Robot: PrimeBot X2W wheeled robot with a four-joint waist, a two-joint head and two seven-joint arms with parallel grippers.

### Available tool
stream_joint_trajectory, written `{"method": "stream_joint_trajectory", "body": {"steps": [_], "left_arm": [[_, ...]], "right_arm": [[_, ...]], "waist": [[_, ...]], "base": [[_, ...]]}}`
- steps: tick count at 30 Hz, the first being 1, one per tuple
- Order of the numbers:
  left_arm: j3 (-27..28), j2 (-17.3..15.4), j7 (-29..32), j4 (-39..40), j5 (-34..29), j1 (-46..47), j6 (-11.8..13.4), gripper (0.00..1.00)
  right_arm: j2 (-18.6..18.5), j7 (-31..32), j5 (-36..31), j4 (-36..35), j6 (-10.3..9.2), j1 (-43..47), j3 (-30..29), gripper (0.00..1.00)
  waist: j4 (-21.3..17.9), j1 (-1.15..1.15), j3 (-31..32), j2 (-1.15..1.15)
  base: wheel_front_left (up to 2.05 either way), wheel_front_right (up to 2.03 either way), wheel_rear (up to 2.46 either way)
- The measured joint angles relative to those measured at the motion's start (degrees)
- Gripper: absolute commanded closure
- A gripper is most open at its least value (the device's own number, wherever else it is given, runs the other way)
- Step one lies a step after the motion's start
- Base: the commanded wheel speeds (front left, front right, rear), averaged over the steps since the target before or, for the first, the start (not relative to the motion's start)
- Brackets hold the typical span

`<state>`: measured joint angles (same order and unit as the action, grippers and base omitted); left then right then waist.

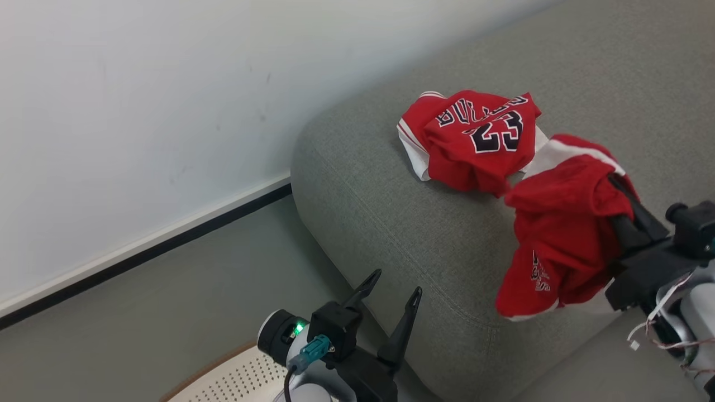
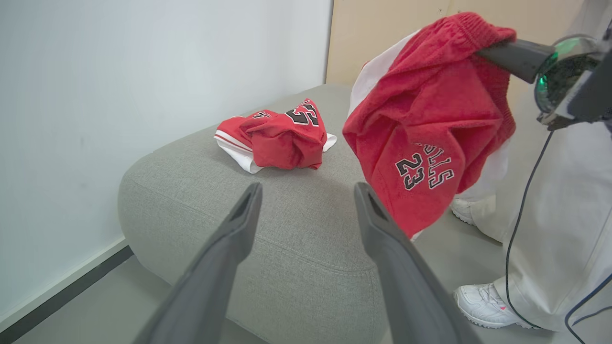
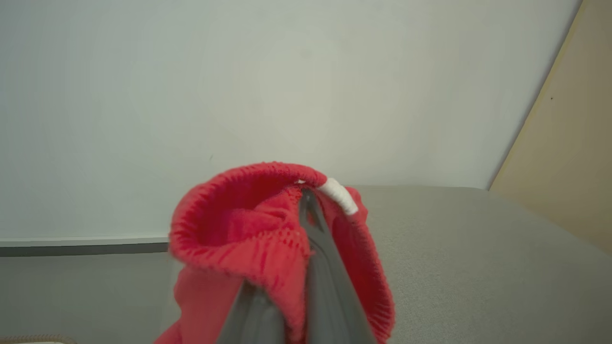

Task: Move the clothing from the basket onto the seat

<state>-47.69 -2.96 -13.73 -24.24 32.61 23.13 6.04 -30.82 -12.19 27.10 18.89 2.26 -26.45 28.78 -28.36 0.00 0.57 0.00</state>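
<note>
Reading the head view from left to right. Item one: a corner of the basket (image 1: 234, 379) shows at the lower edge. Its inside is out of my sight, so I cannot tell whether any clothing is left in it. Item two: the left tool (image 1: 396, 282) hangs just above that corner, released, its two fingers spread with nothing between them. In the left wrist view they point at the front of the seat (image 1: 380, 223). Item three: the jersey (image 1: 475, 137), red with a dark 23, lies crumpled on the seat's top near its rounded corner, well apart from both tools. I count that piece as delivered. Item four: the red shorts (image 1: 558, 245), white-panelled and also marked 23, hang in the air to the right of the jersey, and I see no part of them resting on the cushion. Item five: the right tool (image 1: 620, 192) is clenched on their waistband, and the right wrist view confirms its fingers pressed together through the ribbed fabric. Item six: a person (image 2: 564, 215) stands beside the seat in the left wrist view. Judgement: one garment is placed and one is in transit, not yet set down. What is left is to bring the shorts over the cushion, let go, and inspect the basket.
</note>
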Motion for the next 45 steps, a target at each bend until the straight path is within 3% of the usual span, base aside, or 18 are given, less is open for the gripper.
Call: {"method": "stream_joint_trajectory", "body": {"steps": [11, 26, 30, 34, 45], "left_arm": [[-1.88, -0.07, 2.0, 1.53, -2.53, 7.28, 0.0, 0.0], [-2.99, -1.02, 5.16, 5.69, -6.31, 13.62, 0.02, 0.0], [-2.86, -2.08, 5.44, 6.81, -7.68, 14.61, 0.02, 0.0], [-2.45, -3.38, 6.2, 8.92, -8.6, 16.06, 0.12, 0.0], [-1.25, -6.03, 8.16, 11.6, -11.56, 19.22, 0.53, 0.0]], "right_arm": [[0.23, 2.47, 5.54, 7.95, 1.88, -16.56, -6.42, 1.0], [-2.77, 4.12, 5.77, 20.19, 2.79, -33.93, -9.93, 1.0], [-3.09, 3.93, 5.2, 22.14, 2.71, -36.43, -10.56, 1.0], [-3.07, 2.27, 5.22, 25.9, 1.21, -38.67, -12.09, 1.0], [3.46, 0.05, 5.7, 34.35, -0.1, -38.58, -11.36, 1.0]], "waist": [[1.76, 0.01, -6.68, 0.0], [7.43, 0.01, -16.96, 0.01], [8.42, 0.01, -19.24, 0.01], [9.56, 0.02, -23.18, 0.01], [10.07, 0.01, -31.66, 0.01]], "base": [[0.0, 0.0, 0.0], [0.0, 0.0, 0.0], [0.0, 0.0, 0.0], [0.0, 0.0, 0.0], [0.0, 0.0, 0.0]]}}
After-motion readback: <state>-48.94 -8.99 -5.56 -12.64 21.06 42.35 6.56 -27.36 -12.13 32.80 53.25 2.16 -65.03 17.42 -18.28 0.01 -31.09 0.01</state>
